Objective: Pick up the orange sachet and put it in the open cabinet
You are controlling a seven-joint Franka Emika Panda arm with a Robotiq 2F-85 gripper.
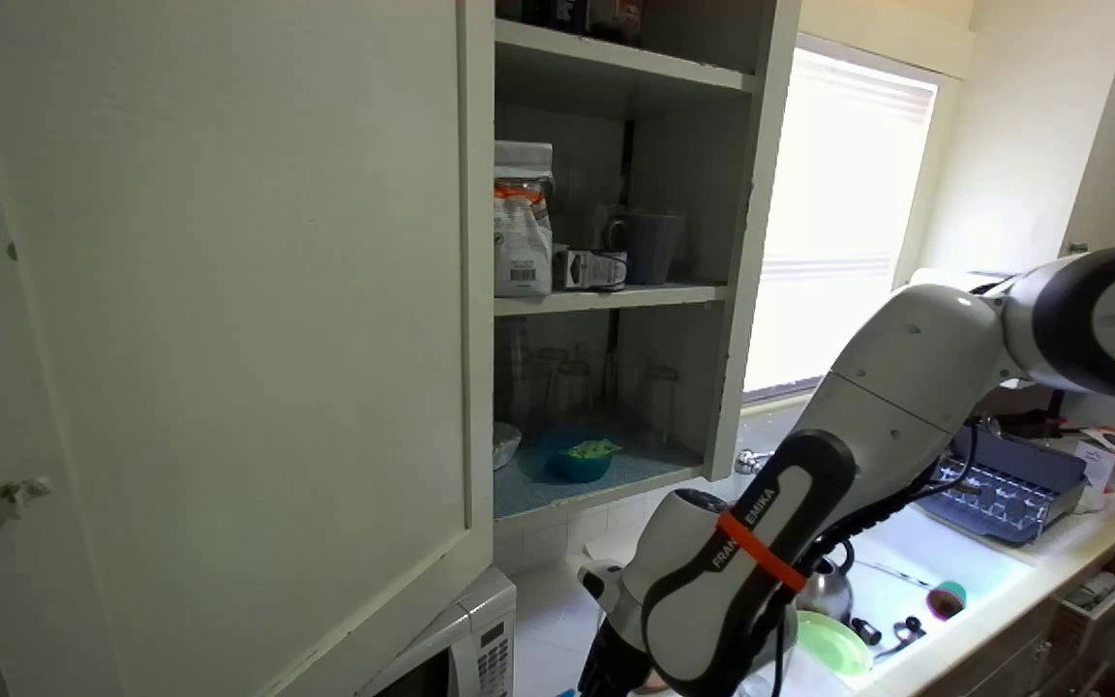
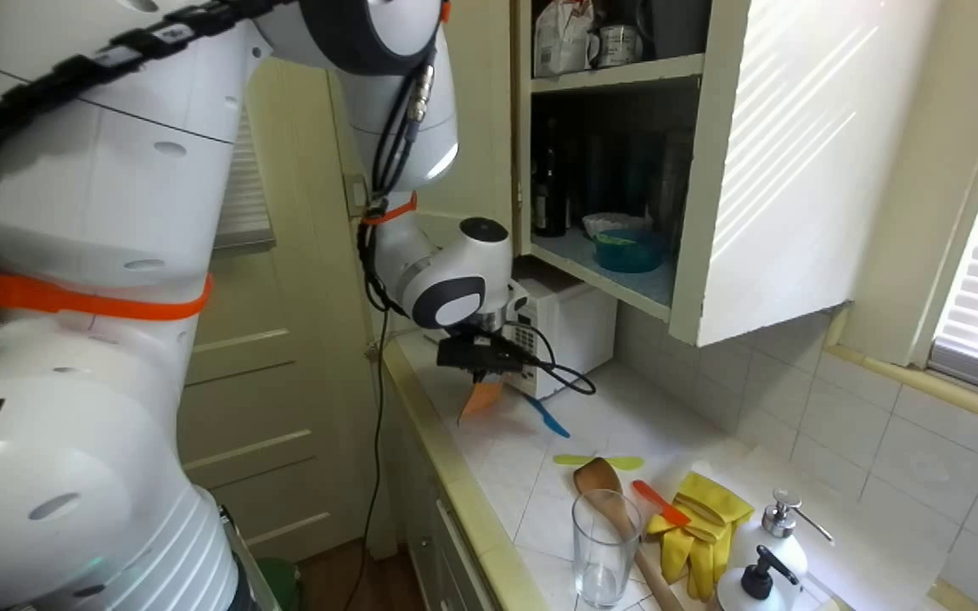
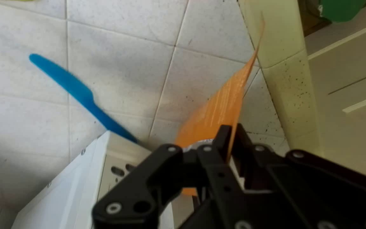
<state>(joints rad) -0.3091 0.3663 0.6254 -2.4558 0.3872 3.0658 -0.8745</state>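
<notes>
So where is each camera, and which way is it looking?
Wrist view: above the gripper, looking down past it at the orange sachet it pinches, a blue knife and the counter.
Exterior view: facing the open cabinet from in front; the arm slants down at picture right.
Exterior view: close beside the arm, looking along the counter to the microwave; arm and gripper show.
Both exterior views share the arm, open cabinet and teal bowl.

I have the orange sachet (image 3: 219, 113) pinched in my tool (image 3: 233, 136), a flat, bright packet, tilted and bowed, tapering to a thin tip; it is above the table (image 2: 510, 462), close to the yellow edge, and I can't tell whether they touch. Higher up, the off-white cabinet (image 1: 688, 165) stands open, its plain door (image 1: 219, 290) swung wide, shelves (image 1: 625, 60) exposed, paint chipped along the front
</notes>
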